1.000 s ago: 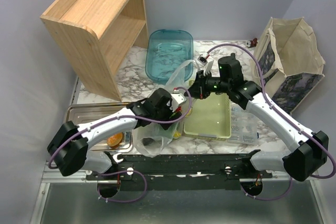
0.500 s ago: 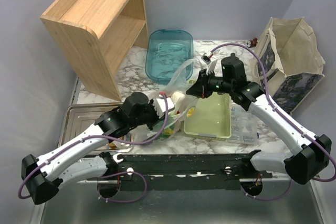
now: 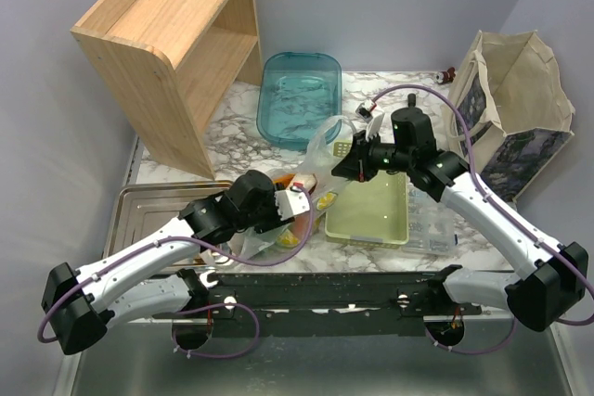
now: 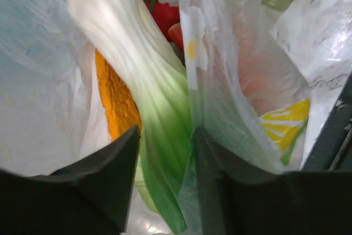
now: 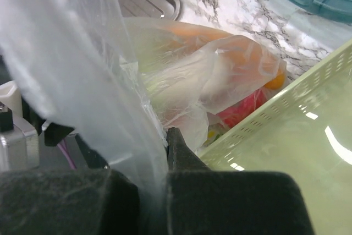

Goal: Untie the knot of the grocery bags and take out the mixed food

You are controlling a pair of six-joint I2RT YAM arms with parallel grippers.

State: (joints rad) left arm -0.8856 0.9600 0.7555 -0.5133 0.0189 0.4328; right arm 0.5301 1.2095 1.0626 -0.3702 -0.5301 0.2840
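From above, the knot looks undone: the grocery bag (image 3: pixel 322 139) gapes between the two arms on the worktop (image 3: pixel 232 118), and the step in hand is taking the food out. The right claw (image 3: pixel 345 166) holds a lifted flap of the bag just on its left, with the green basket (image 3: pixel 371 210) directly below and behind it. The left claw (image 3: pixel 302 203) is pushed into the bag's mouth, with the film bunched all round its tip.

The left wrist view shows a leafy vegetable (image 4: pixel 154 92) running straight ahead from the claw, its green stalk filling the gap between the part-spread fingers (image 4: pixel 110 180) and touching both. I read this as the stalk sitting loosely, not pinched. An orange, rough-skinned piece (image 4: pixel 118 103) lies just left of the stalk. A red piece (image 4: pixel 165 12) sits farther ahead, and bag film lies against the right finger.

In the right wrist view, that claw is pressed together on a fold of the bag's film, which rises up and away to its left. More food shows through the plastic ahead.

The next move calls for gripping the vegetable and drawing it out along its length. The right claw should hold the mouth taut, so the film does not drag out with it.
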